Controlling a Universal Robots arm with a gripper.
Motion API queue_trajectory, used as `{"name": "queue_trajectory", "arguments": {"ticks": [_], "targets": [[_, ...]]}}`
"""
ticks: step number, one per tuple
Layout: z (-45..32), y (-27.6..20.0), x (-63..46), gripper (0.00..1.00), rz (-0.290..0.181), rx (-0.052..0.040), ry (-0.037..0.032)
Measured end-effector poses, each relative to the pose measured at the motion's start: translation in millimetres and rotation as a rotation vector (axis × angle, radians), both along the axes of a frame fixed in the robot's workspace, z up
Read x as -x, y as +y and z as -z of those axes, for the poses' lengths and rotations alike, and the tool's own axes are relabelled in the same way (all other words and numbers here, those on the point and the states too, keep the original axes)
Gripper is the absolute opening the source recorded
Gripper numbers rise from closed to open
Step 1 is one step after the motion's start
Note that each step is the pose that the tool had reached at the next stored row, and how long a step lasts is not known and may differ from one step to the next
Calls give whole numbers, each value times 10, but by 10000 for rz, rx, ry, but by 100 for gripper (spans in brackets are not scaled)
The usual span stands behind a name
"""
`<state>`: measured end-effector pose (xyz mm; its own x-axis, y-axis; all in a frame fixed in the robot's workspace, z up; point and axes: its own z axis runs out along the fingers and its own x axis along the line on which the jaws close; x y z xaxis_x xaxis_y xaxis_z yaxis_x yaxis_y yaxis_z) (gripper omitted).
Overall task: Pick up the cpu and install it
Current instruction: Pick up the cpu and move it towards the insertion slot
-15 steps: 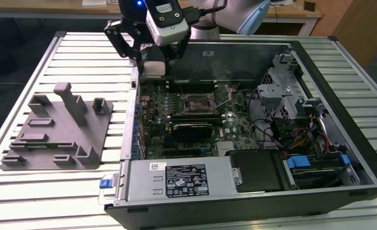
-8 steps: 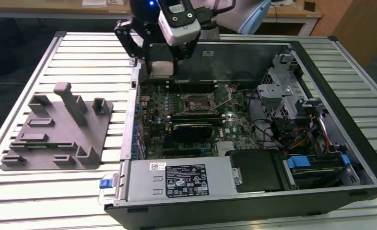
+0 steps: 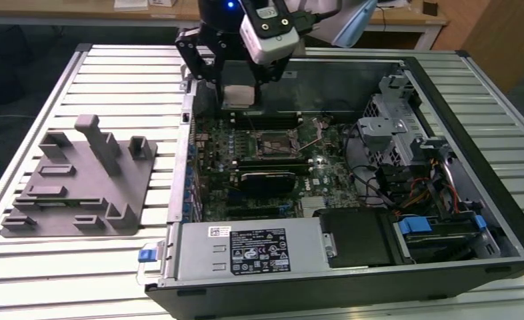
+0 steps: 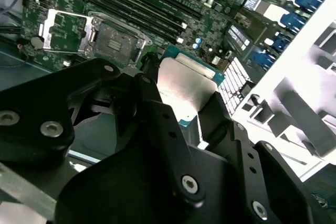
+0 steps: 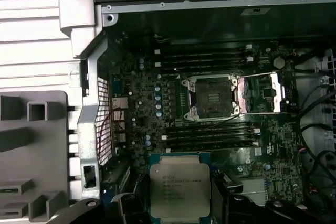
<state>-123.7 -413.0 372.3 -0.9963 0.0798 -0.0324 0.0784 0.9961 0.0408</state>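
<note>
Your tool (image 3: pixel 238 92) clasps the square cpu (image 5: pixel 179 190) by its edges; flat, matte silvery lid upward, near the socket (image 5: pixel 212 97).

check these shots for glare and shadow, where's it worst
Second wrist view: glare whitens the cpu lid, the worst spot. First wrist view: the cpu is evenly lit, while the inner wall of the case sits in shadow. Exterior view: the board lies dim inside the case.

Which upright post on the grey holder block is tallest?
The middle post of the three farthest from the exterior camera; it rises well above the others.
</note>
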Motion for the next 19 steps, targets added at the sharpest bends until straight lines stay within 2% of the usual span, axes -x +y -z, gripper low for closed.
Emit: {"name": "queue_trajectory", "arguments": {"ticks": [12,19], "targets": [[8,1,-182,55,-1,-2,-2],[127,26,-235,55,0,1,0]]}}
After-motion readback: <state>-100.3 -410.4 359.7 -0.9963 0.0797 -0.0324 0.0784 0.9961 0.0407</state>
